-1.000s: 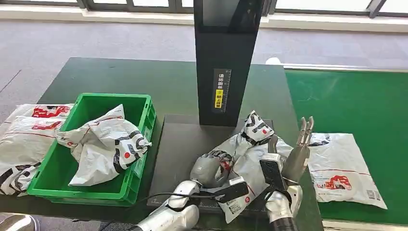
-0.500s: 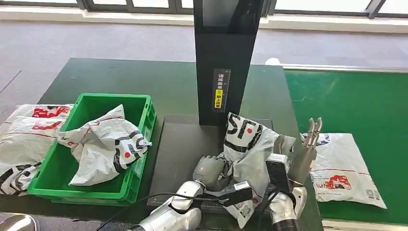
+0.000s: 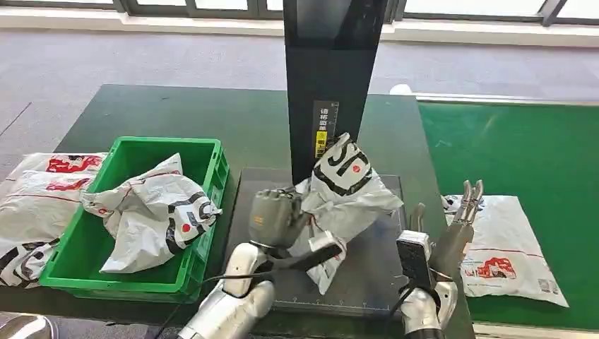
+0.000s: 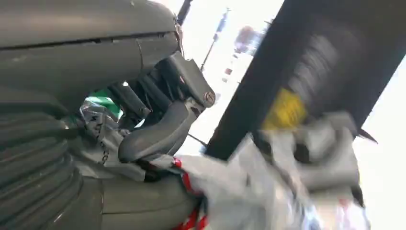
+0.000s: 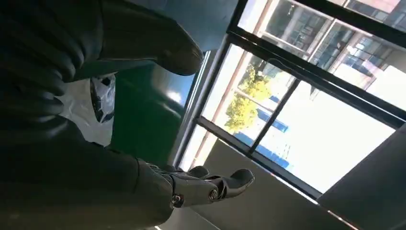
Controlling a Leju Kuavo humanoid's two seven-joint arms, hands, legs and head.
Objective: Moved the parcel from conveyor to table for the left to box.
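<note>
At the left of the head view a green crate point(image 3: 90, 248) sits on the dark green table point(image 3: 176, 116), and one crumpled white mailer bag point(image 3: 157, 212) with black and red print lies in it, heaped against the crate's right wall. Just outside the crate, at the far left edge of the frame, more white bags point(image 3: 32, 205) are stacked on the table, touching the crate's left side. In the lower centre the left hand point(image 3: 274, 217) grips the parcel point(image 3: 346, 194), a white bag with bold black lettering, fingers closed into its crumpled plastic; the parcel is lifted above the dark flat platform point(image 3: 367, 265) in the middle of the frame, with its upper end close in front of the black upright column point(image 3: 330, 85) that rises from the back of that platform. The left wrist view shows the thumb point(image 4: 158, 136) pressed against the gathered white plastic, with the column and its yellow label point(image 4: 286, 111) blurred behind. At the lower right the right hand point(image 3: 459, 226) holds nothing, its fingers point(image 3: 472, 198) straight and pointing upward, at the right edge of the platform. Beyond it, on the bright green conveyor point(image 3: 523, 148) filling the right of the frame, another flat white bag point(image 3: 505, 247) lies near the hand.
</note>
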